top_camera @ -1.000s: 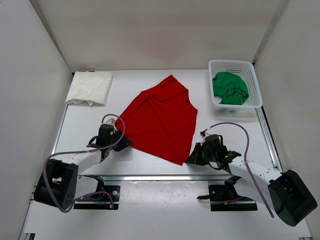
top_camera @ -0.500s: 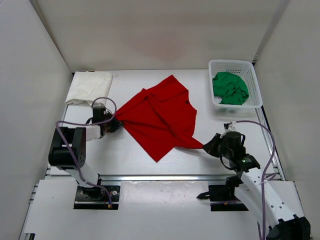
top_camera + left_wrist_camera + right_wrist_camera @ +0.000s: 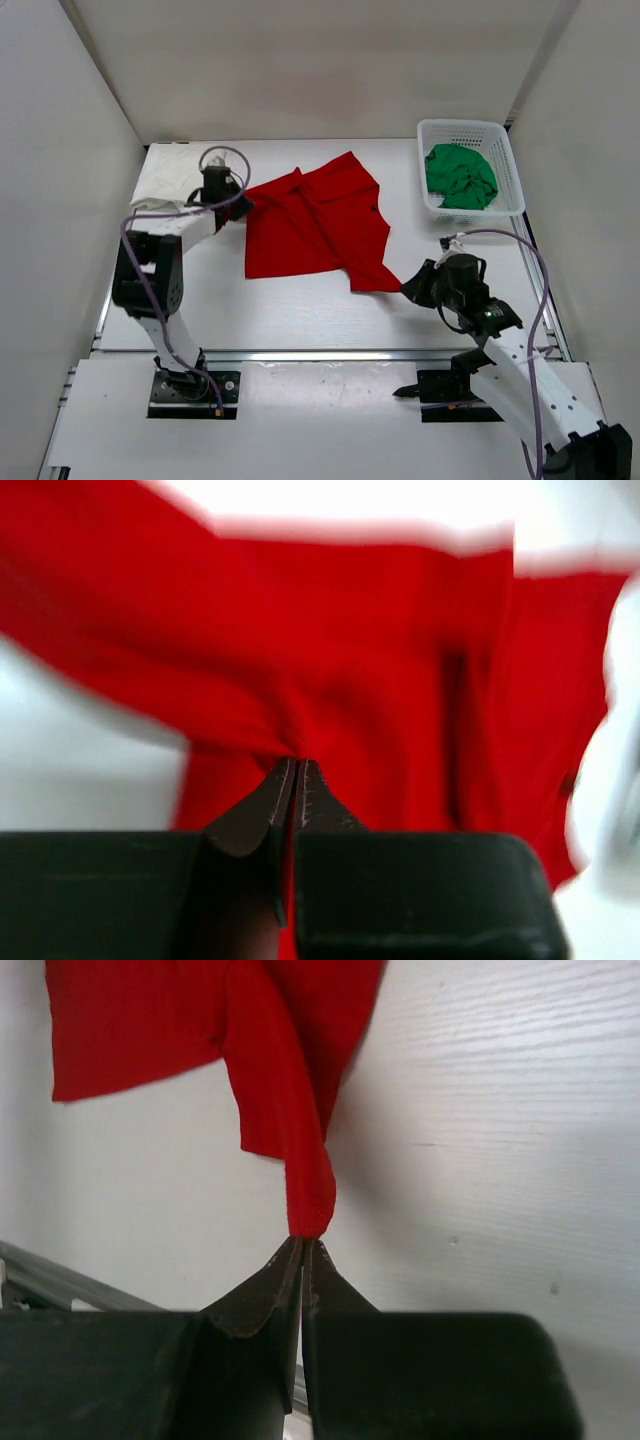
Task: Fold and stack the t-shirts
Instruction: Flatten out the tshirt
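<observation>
The red t-shirt (image 3: 310, 225) lies spread and wrinkled across the middle of the table. My left gripper (image 3: 237, 198) is shut on its far-left corner, next to the folded cream-white t-shirt (image 3: 168, 180). In the left wrist view the jaws (image 3: 296, 764) pinch bunched red cloth (image 3: 330, 650). My right gripper (image 3: 410, 286) is shut on the shirt's near-right corner, which is pulled into a narrow strip (image 3: 305, 1175) ending between the fingertips (image 3: 303, 1241). The green t-shirt (image 3: 460, 176) lies crumpled in the white basket (image 3: 505, 160).
The basket stands at the back right. White walls close in the table on the left, back and right. A metal rail (image 3: 330, 354) runs along the near edge, with both arm bases in front of it.
My left gripper has swung from the near left to the back left, dragging the shirt's corner with it. The right gripper has pulled its corner rightward. The shirt now lies more gathered and creased.
</observation>
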Tool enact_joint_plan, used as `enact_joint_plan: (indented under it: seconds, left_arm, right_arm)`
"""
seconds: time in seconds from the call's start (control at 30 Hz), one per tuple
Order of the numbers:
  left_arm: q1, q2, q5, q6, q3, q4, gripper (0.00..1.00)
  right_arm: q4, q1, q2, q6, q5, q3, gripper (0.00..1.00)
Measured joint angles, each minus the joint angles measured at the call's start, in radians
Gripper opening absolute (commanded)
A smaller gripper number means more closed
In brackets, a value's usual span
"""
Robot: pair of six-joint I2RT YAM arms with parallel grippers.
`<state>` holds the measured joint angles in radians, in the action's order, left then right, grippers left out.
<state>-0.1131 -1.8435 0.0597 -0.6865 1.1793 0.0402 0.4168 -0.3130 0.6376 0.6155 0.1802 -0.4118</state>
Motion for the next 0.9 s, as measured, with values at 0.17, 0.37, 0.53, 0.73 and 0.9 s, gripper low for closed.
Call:
enact_joint_plan:
  seconds: [0.17,0.37,0.53,0.73,0.9]
  left_arm:
    - [-0.169,0.282,-0.032,0.023,-0.319,0.006,0.0]
    - [-0.129,0.564,-0.024,0.011,-0.658,0.011,0.28]
    - [-0.054,0.683,0.03,-0.01,-0.764,0.026,0.65]
    - [0.008,0.838,0.032,-0.012,-0.831,0.06,0.43]
    - [-0.068,0.935,0.015,-0.066,-0.934,0.06,0.43]
  right_arm:
    - [-0.029,-0.014,0.085,-0.02,0.012,0.003,0.01]
    - [-0.069,-0.016,0.112,-0.044,0.035,0.017,0.0]
    - [-0.091,-0.046,0.116,-0.045,0.043,0.026,0.0]
    - [-0.103,-0.048,0.115,-0.048,0.05,0.038,0.0]
    - [-0.12,-0.05,0.121,-0.048,0.064,0.047,0.0]
